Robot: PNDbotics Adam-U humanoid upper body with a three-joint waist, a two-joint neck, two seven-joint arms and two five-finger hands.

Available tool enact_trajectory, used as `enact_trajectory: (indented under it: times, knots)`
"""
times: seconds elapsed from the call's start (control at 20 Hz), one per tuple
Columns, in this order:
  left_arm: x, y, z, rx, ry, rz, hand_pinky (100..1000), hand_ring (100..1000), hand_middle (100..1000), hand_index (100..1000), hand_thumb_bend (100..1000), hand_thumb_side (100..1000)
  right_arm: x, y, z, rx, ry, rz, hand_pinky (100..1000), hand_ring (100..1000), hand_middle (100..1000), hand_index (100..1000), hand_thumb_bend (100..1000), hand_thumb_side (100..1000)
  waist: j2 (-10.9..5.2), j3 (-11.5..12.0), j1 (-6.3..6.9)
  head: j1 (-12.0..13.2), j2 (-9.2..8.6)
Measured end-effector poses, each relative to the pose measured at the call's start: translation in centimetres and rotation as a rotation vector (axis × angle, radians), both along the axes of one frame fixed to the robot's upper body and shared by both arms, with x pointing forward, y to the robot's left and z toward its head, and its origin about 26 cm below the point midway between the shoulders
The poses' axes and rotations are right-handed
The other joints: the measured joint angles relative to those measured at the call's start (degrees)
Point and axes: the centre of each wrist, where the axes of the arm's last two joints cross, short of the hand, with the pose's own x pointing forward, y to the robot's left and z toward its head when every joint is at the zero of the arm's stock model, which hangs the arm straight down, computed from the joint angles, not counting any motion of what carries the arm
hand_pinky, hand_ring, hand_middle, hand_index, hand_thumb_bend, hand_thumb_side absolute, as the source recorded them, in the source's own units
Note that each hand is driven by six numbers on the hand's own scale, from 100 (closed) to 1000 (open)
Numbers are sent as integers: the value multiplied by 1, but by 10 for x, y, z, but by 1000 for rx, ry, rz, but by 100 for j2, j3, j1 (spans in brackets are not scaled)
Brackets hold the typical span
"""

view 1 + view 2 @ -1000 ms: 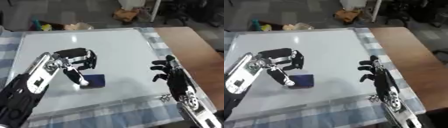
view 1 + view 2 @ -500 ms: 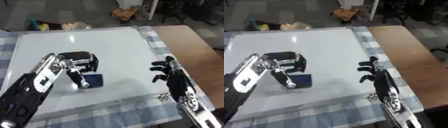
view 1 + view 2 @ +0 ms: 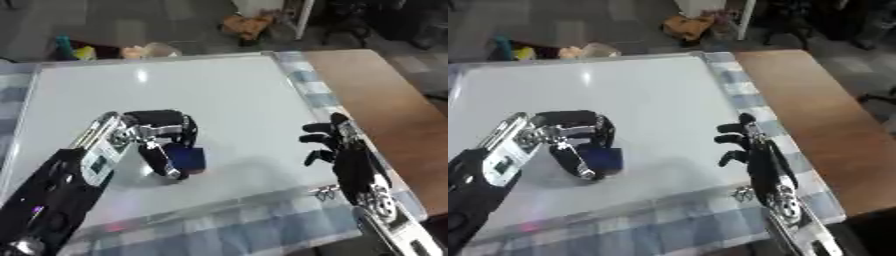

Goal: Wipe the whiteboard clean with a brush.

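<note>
Left eye view: left hand (image 3: pixel 162 134) curls round a small dark-blue block — the brush (image 3: pixel 188 158) — on the near-middle of the whiteboard (image 3: pixel 227 95). Right eye view: right hand (image 3: pixel 750 147) hovers, fingers relaxed, over the board's right edge — holding nothing.
</note>
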Motion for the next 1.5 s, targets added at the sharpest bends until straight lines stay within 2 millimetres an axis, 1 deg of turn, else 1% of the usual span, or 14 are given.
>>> enact_trajectory:
  times: [0.15, 0.5, 0.6, 0.7, 0.75, 0.85, 1.05, 1.35, 1.45, 1.5]
  knots:
    - [1, 1, -1, 0, -6, 1, 553, 555, 513, 100, 472, 100, 0, 0, 0, 0, 0, 1, 381, 684, 690, 657, 100, 1000, -3, 0, 1, 0, 0]
    - [2, 2, -2, 1, -12, 2, 553, 555, 513, 100, 472, 100, 0, 0, 0, -1, 1, 2, 381, 684, 690, 657, 100, 1000, -10, 0, 1, 0, 0]
    - [2, 2, -1, -1, -13, 2, 616, 617, 548, 100, 535, 100, 0, 0, 0, -1, 1, 2, 381, 684, 691, 657, 100, 1000, -12, 2, 1, -1, 0]
    - [1, 2, 0, -8, -25, -2, 629, 631, 536, 100, 539, 100, 0, 0, 0, -1, 1, 2, 381, 684, 691, 657, 100, 1000, -17, 12, 2, -4, 0]
    - [1, 1, 2, -11, -32, -3, 631, 630, 487, 100, 536, 100, 0, 0, 0, -1, 1, 2, 381, 684, 691, 657, 100, 1000, -17, 12, 2, -5, 0]
    - [0, 0, 3, -16, -43, -4, 636, 636, 489, 100, 536, 100, 0, 0, 0, -1, 1, 2, 382, 684, 691, 657, 100, 1000, -19, 12, 5, -8, 0]
    - [-2, -1, 6, -17, -58, -8, 651, 659, 537, 100, 536, 100, 0, 0, 0, -1, 1, 2, 382, 685, 691, 657, 100, 1000, -26, 12, 6, -10, 0]
    - [-3, -2, 5, 2, -62, -11, 659, 673, 581, 100, 543, 100, 0, 0, 0, -1, 1, 2, 382, 685, 691, 657, 100, 1000, -26, 12, 5, -17, 0]
    - [-4, -1, 3, 12, -61, -8, 664, 681, 609, 100, 549, 100, 0, 0, 0, -1, 1, 2, 382, 685, 691, 657, 100, 1000, -26, 11, 3, -28, 0]
    - [-3, -1, 2, 18, -61, -5, 668, 686, 637, 100, 554, 100, 0, 0, 0, -1, 1, 2, 382, 685, 691, 657, 100, 1000, -27, 11, 3, -31, 0]
